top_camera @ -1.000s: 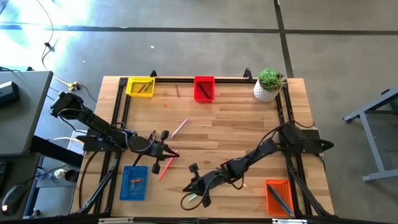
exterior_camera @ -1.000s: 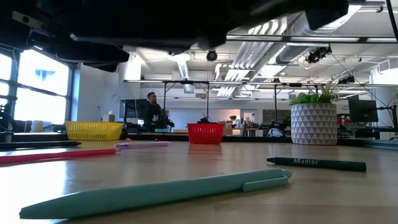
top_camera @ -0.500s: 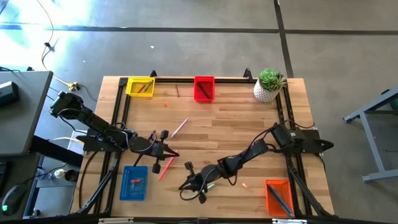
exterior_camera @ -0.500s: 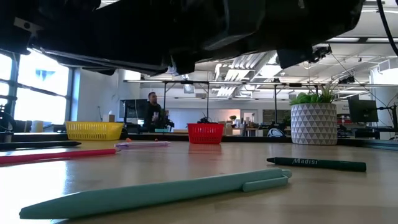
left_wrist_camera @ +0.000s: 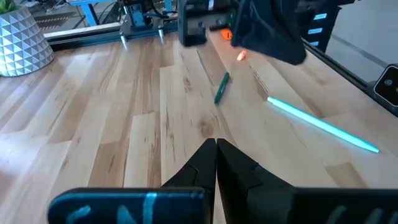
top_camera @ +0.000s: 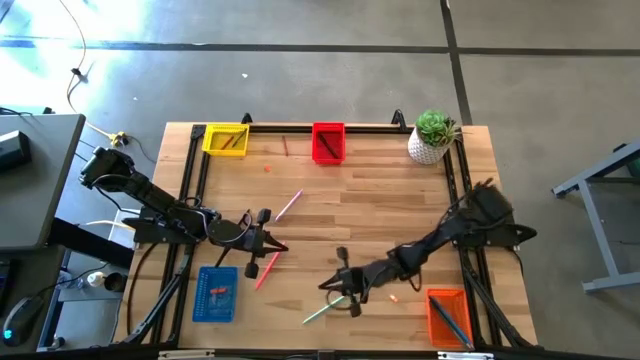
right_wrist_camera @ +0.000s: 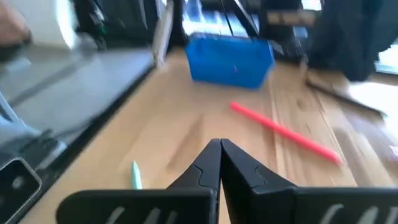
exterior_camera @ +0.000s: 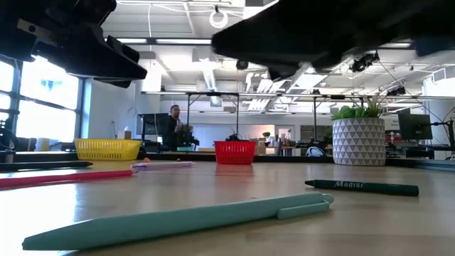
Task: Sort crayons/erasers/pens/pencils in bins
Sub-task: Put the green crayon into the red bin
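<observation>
The left gripper (top_camera: 268,243) waits pinched closed and empty above the red pen (top_camera: 266,271), beside the blue bin (top_camera: 215,293). The right gripper (top_camera: 338,286), closed too, hovers by the teal pen (top_camera: 322,313) (ungrasped), orange bin (top_camera: 447,316) nearby.

Yellow bin (top_camera: 225,139) and red bin (top_camera: 328,142) stood at the table's far edge, each holding items. Blue bin (top_camera: 215,294) and orange bin (top_camera: 448,316) sat at the near corners, likewise holding items.
</observation>
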Controlling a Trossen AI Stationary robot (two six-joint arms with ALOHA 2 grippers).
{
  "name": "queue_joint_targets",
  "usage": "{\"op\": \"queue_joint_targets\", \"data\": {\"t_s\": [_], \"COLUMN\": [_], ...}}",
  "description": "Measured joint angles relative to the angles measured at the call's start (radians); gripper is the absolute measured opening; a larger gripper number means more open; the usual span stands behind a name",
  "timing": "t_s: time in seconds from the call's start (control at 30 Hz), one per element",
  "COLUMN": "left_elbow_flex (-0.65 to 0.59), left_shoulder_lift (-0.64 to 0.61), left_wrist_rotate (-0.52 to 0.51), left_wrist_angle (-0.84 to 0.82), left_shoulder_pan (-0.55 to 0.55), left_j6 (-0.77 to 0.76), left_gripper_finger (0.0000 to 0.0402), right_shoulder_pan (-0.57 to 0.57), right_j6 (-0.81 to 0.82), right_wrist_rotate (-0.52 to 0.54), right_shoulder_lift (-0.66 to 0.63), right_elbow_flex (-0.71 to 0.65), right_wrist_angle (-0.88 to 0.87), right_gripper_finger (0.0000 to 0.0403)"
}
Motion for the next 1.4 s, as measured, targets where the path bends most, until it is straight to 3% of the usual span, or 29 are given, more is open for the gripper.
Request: {"op": "queue_joint_targets", "data": {"t_s": [0.13, 0.27, 0.37, 0.5, 0.7, 0.93, 1.13, 1.4], "left_elbow_flex": [0.000, 0.000, 0.000, 0.000, 0.000, 0.000, 0.000, 0.000], "left_shoulder_lift": [0.000, 0.000, 0.000, 0.000, 0.000, 0.000, 0.000, 0.000], "left_wrist_rotate": [0.000, 0.000, 0.001, 0.003, 0.003, 0.000, 0.000, 0.000], "left_wrist_angle": [0.004, 0.004, 0.003, -0.004, -0.004, -0.003, -0.003, -0.003], "left_shoulder_pan": [0.000, 0.000, 0.000, 0.000, 0.000, 0.000, 0.000, 0.000], "left_j6": [-0.007, -0.007, -0.007, -0.007, -0.007, -0.007, -0.008, -0.007], "left_gripper_finger": [0.0003, 0.0003, 0.0003, 0.0003, 0.0003, 0.0003, 0.0003, 0.0003], "right_shoulder_pan": [0.056, 0.094, 0.112, 0.128, 0.129, 0.109, 0.069, 0.052], "right_j6": [0.108, 0.254, 0.341, 0.417, 0.593, 0.853, 0.932, 0.942], "right_wrist_rotate": [0.135, 0.178, 0.179, 0.160, 0.129, 0.083, -0.001, -0.070], "right_shoulder_lift": [-0.086, -0.086, -0.071, -0.064, -0.064, -0.064, -0.064, -0.064], "right_elbow_flex": [0.102, 0.274, 0.386, 0.485, 0.546, 0.499, 0.360, 0.239], "right_wrist_angle": [-0.456, -0.899, -1.133, -1.315, -1.489, -1.656, -1.568, -1.360], "right_gripper_finger": [0.0000, 0.0000, 0.0000, 0.0000, 0.0016, 0.0091, 0.0138, 0.0144]}}
